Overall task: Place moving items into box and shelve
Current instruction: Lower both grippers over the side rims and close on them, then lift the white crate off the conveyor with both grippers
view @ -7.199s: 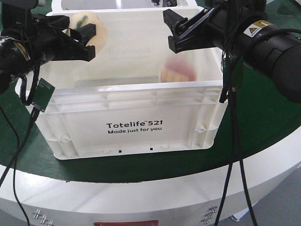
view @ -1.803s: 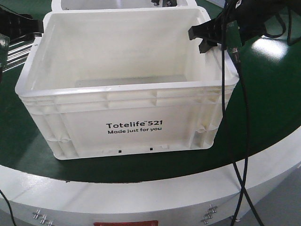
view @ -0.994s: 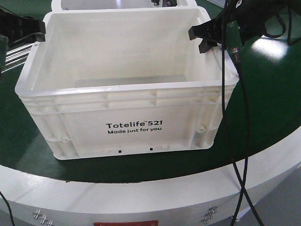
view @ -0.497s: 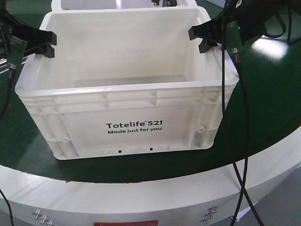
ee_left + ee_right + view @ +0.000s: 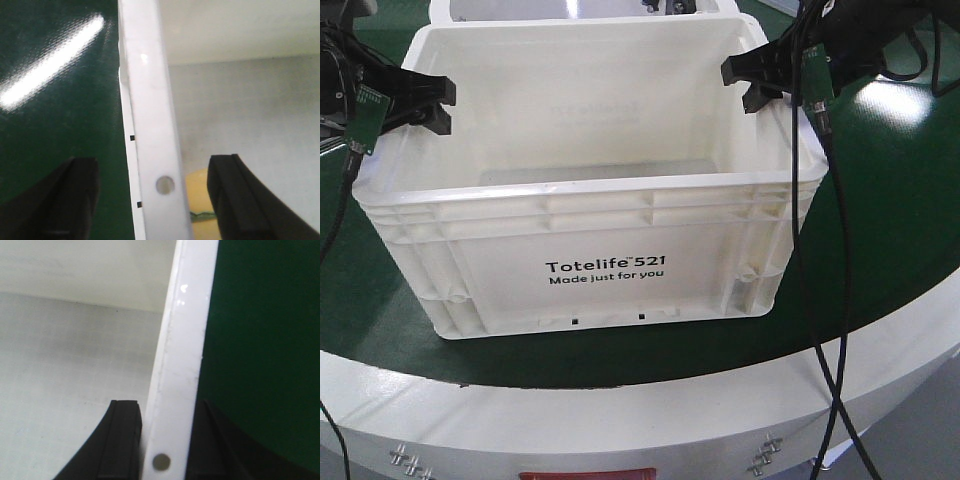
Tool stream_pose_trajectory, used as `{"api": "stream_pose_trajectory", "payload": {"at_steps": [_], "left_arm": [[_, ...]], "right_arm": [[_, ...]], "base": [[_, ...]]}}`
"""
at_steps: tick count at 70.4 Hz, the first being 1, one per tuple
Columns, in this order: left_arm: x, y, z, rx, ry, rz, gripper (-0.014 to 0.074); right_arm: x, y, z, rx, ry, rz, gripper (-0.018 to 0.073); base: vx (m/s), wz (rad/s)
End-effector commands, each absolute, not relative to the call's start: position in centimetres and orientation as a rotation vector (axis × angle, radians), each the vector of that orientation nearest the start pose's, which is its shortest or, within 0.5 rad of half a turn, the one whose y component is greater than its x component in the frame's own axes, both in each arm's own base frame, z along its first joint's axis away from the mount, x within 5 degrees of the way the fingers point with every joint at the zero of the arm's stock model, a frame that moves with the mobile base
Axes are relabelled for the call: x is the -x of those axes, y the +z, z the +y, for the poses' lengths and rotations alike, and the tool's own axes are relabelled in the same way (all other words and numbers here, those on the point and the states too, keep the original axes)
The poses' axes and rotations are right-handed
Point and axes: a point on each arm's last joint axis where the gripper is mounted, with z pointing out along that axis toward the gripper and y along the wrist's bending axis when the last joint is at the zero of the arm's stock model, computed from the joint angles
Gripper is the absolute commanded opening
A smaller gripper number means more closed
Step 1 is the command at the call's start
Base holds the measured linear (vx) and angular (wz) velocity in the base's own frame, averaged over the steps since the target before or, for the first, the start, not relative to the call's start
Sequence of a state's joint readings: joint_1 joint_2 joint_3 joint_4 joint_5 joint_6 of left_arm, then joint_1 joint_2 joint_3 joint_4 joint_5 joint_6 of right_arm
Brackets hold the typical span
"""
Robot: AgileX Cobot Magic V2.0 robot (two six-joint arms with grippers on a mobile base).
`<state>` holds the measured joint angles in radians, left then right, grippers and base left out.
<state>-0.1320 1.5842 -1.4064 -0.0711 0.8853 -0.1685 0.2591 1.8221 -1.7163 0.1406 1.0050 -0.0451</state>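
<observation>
The white box (image 5: 600,265), printed "Totelife 521", stands on the green tabletop. My left gripper (image 5: 440,107) is at its left rim (image 5: 150,100), open, with one finger outside (image 5: 75,200) and one inside (image 5: 235,200), neither touching. Between the rim and the inner finger, a cream moving item (image 5: 199,192) with a green mark lies on the box floor. The pink-brown one is hidden. My right gripper (image 5: 740,85) is shut on the right rim (image 5: 182,340), its fingers (image 5: 122,440) pressed on both sides of it (image 5: 165,445). In the front view the box walls hide the items.
Another white crate (image 5: 520,8) stands just behind the box. The green tabletop (image 5: 890,200) ends in a curved white edge (image 5: 620,420) at the front. Black cables (image 5: 820,300) hang from the right arm past the box's right corner.
My left gripper has moved down and left, from above the box's inside to straddling the box's left rim. The right gripper has moved down onto the right rim, and the box has stayed still.
</observation>
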Motion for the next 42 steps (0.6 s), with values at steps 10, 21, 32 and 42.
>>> {"api": "stream_pose_trajectory", "payload": {"at_steps": [10, 21, 32, 42], "left_arm": [[-33.83, 35.58, -5.21, 0.071, -0.235, 2.437, 0.0182], [-33.81, 35.57, -5.22, 0.067, -0.235, 2.44, -0.0029], [-33.8, 35.57, -5.22, 0.055, -0.231, 2.441, -0.0028], [-33.77, 36.02, -5.28, 0.041, -0.237, 2.427, -0.0028]], "right_arm": [[-38.41, 35.61, 11.84, 0.363, 0.317, 2.455, -0.0012], [-38.42, 35.62, 11.84, 0.363, 0.317, 2.454, -0.0012], [-38.42, 35.62, 11.84, 0.363, 0.317, 2.454, -0.0012], [-38.45, 35.64, 11.85, 0.383, 0.311, 2.445, -0.0012]], "base": [[0.0, 0.0], [0.0, 0.0], [0.0, 0.0], [0.0, 0.0]]}}
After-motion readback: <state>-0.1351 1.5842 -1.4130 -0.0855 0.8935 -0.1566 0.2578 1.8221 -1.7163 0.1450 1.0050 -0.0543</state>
